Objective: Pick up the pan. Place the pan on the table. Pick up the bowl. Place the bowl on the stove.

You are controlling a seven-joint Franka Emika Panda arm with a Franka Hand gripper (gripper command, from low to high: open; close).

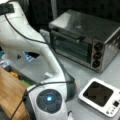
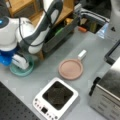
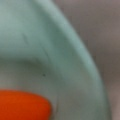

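Observation:
The pinkish-brown pan (image 2: pixel 71 69) lies flat on the grey table (image 2: pixel 47 63), its white stub handle (image 2: pixel 82 54) pointing toward a front view's top right. Nothing stands on the black top of the white stove (image 2: pixel 56 98) (image 1: pixel 100 96). The teal bowl (image 2: pixel 28 71) sits on the table at a front view's left. My gripper (image 2: pixel 21 64) is down at the bowl, over its inside. The wrist view is filled by the bowl's rim and wall (image 3: pixel 75 62), with the orange carrot-like piece (image 3: pixel 23 105) lying inside. In the other front view the gripper and the bowl are out of sight.
A large silver toaster oven (image 1: pixel 85 40) (image 2: pixel 107 92) stands beside the stove. A wooden board (image 1: pixel 10 92) and wooden shelving (image 2: pixel 25 7) lie behind the arm, with a dark bin (image 2: pixel 62 32) of small items along the table's edge.

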